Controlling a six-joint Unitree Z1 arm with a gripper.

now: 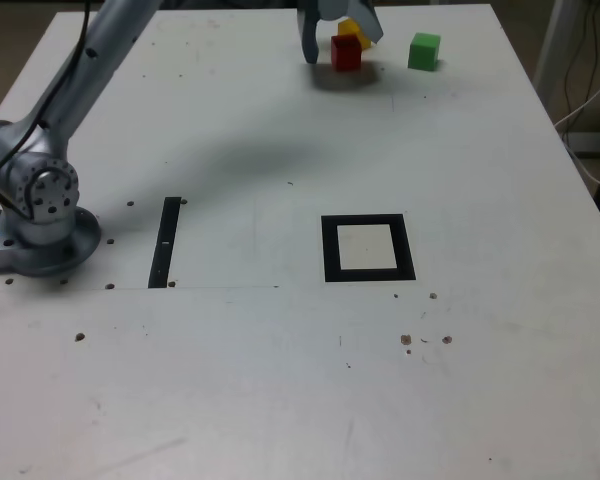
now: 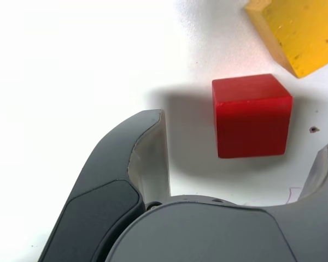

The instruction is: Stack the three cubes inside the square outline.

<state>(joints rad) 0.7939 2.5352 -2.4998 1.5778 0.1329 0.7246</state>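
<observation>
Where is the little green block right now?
In the exterior view, the green cube sits at the table's far edge, right of the red cube, apart from it.

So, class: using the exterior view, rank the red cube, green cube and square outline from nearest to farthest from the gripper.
1. Red cube: between the open gripper's fingers, at the table's far edge.
2. Green cube: apart, toward the exterior view's right.
3. Square outline: mid-table, much closer to the camera, nothing in it.

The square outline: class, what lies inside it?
Inside the square outline only its pale off-white centre shows; no cube. The red cube, yellow cube and green cube sit far behind it.
</observation>
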